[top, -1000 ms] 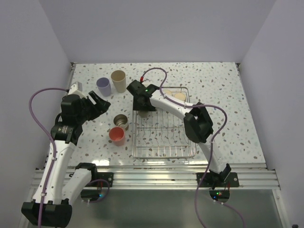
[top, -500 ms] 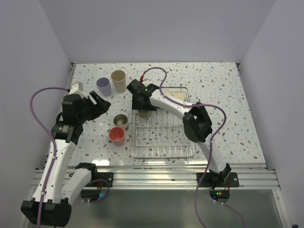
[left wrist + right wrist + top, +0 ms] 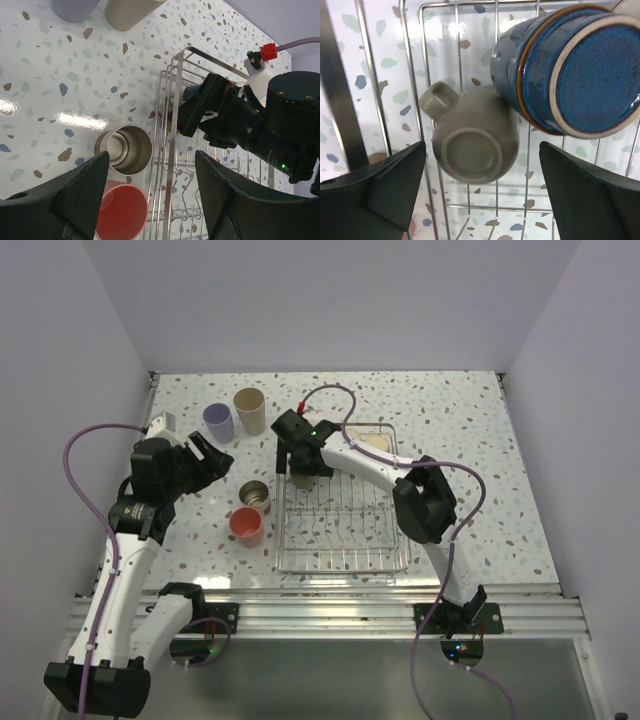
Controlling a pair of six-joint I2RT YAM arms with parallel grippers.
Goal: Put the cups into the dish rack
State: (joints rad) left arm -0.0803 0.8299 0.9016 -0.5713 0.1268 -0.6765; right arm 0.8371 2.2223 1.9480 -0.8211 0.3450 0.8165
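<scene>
**Rack's far-left corner: two mugs in, four cups out on the bench**

Dish rack (image 3: 345,567) sits on the speckled bench (image 3: 470,420), right of the middle, toward the near edge. Right end effector (image 3: 303,462) hangs over the rack's far-left corner, fingers spread wide, gripping nothing. Its wrist view shows a grey mug (image 3: 470,147) bottom-up on the wires below it. A dark blue mug (image 3: 570,70) sits just beside the grey one, tilted with its base toward the lens. Cannot tell if the two touch.

Left end effector (image 3: 210,455) is released too, above the bench's left side. Below it a steel cup (image 3: 125,150) stands open side up, just outside the rack's left wall. A coral-pink cup (image 3: 122,217) stands next to it on the near side. A lavender tumbler (image 3: 218,422) and a beige tumbler (image 3: 250,410) stand side by side toward the far-left corner, well apart from the rack.

In the way: the rack's left wall runs between the loose cups and the grid.

Hard to see:
- From above, the right end effector covers most of both mugs.
- Two tan shapes (image 3: 375,443) in the rack's far-right corner are partly under the right arm (image 3: 420,502); form unclear.
- The left wrist view cuts off both tumblers at its top edge and the coral-pink cup at the bottom.
</scene>
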